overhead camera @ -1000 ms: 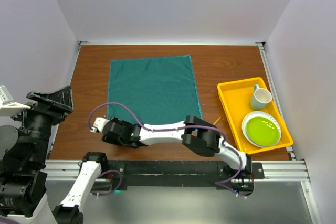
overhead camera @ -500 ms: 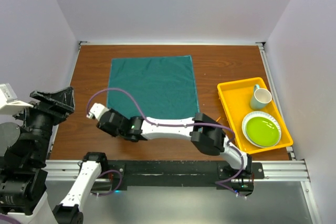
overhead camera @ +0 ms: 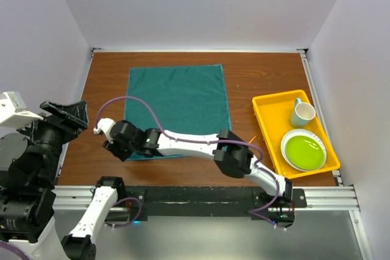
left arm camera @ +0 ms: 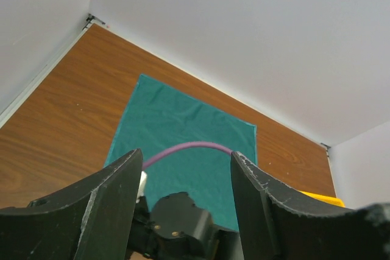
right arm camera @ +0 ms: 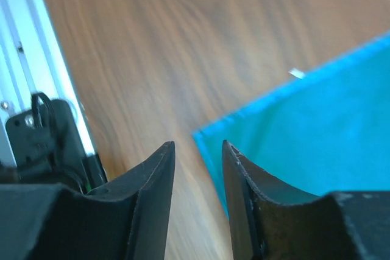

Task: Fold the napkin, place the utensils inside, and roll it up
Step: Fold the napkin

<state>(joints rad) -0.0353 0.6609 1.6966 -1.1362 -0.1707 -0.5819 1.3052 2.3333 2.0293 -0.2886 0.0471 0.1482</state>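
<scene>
The teal napkin (overhead camera: 177,101) lies flat and spread out on the wooden table. My right arm reaches far to the left, and its gripper (overhead camera: 116,147) sits at the napkin's near-left corner. In the right wrist view the gripper (right arm camera: 197,147) is open by a narrow gap, low over the table, and the napkin's corner (right arm camera: 210,141) lies just beyond its tips. My left gripper (overhead camera: 64,117) is raised at the far left, open and empty. It looks down on the napkin (left arm camera: 195,126). A sliver of the orange spoon (overhead camera: 252,140) shows beside the tray, mostly hidden by the right arm.
A yellow tray (overhead camera: 268,108) at the right holds a pale cup (overhead camera: 302,112) and a green plate (overhead camera: 303,149). White walls close in the table on three sides. The right arm's purple cable (left arm camera: 189,147) arches over the napkin's near edge.
My right gripper has moved a little left and up, near the napkin's near-left corner. The left arm has shifted slightly.
</scene>
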